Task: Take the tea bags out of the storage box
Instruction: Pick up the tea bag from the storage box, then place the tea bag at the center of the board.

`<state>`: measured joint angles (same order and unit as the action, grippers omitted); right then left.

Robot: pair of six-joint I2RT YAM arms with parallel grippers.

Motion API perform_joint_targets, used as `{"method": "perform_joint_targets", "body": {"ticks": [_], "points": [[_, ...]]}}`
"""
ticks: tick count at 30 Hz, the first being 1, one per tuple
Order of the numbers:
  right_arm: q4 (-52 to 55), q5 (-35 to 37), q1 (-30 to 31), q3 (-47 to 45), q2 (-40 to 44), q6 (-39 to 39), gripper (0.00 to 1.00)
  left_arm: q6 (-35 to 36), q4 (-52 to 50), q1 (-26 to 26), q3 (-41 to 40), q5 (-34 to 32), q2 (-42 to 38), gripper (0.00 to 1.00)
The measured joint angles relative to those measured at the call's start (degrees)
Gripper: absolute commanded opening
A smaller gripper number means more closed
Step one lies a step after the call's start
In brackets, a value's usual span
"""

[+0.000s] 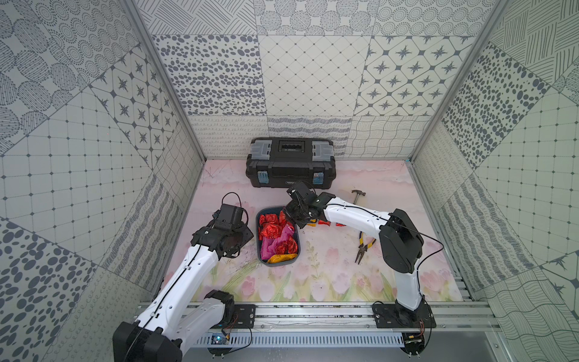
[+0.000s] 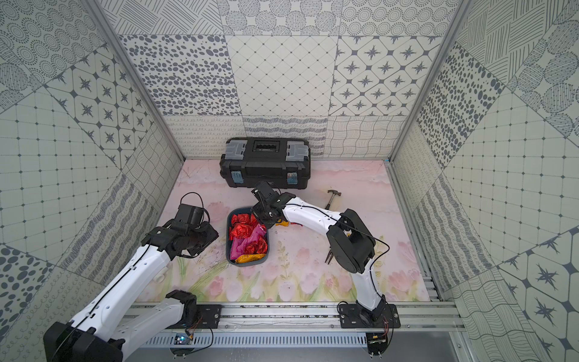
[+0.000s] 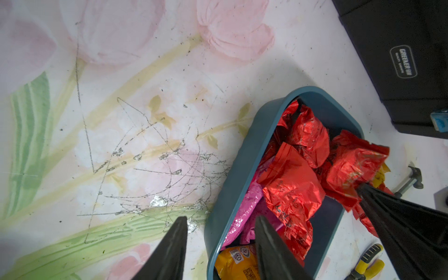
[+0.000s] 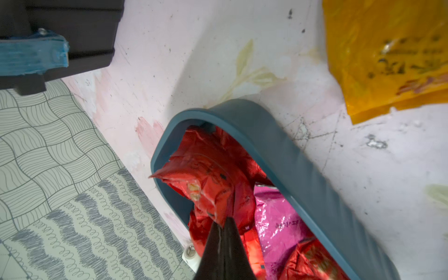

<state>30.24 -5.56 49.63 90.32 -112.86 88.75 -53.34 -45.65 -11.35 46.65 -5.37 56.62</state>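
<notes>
The box (image 1: 278, 261) is sitting mid-mat, dark blue-grey, holding shiny red, pink and orange tea bags (image 1: 277, 239). The left gripper (image 3: 220, 230) is hanging half open over its rim, gripping nothing. The right gripper (image 4: 221, 224) is pinching closed on a red bag (image 4: 206, 179) at the far end. Only the left wrist view is showing the toolbox (image 3: 397, 60) label, reading "GREENER"; the pliers (image 1: 363, 247) are lying well apart

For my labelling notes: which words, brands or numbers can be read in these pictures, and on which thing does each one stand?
"GREENER" on the badge of the black toolbox; the smaller line beneath is too blurred.
Print on the red tea bags: unreadable.
Print on the orange-yellow tea bag: blurred.
Pink tea bag: characters too small.
</notes>
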Motion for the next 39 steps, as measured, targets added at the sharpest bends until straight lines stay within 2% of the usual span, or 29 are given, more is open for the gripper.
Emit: {"method": "perform_joint_targets", "body": {"ticks": [8, 20, 24, 28, 37, 39], "points": [[-0.33, -4.90, -0.94, -5.57, 10.71, -9.01, 0.00, 1.07, 0.24, 0.15, 0.00, 0.24, 1.31, 0.49], [0.74, -14.12, -10.27, -27.82, 24.33, -25.51, 0.00, 4.50, 1.88, 0.24, -0.48, 3.87, 4.20, 0.49], [-1.27, -18.62, -11.21, -30.95, 23.74, -28.48, 0.00, 4.74, 2.78, 0.26, -1.46, 5.09, 4.79, 0.48], [-5.42, -23.93, -11.26, -31.65, 19.58, -29.94, 0.00, 4.72, 3.37, 0.26, -2.03, 5.97, 5.35, 0.47], [-14.27, -28.85, -12.83, -32.74, 13.55, -29.42, 0.00, 4.72, 4.31, 0.26, -2.25, 7.23, 5.44, 0.47], [-15.43, -29.14, -13.73, -33.59, 12.66, -28.96, 0.07, 4.74, 4.33, 0.26, -2.51, 7.56, 5.22, 0.47]]}}
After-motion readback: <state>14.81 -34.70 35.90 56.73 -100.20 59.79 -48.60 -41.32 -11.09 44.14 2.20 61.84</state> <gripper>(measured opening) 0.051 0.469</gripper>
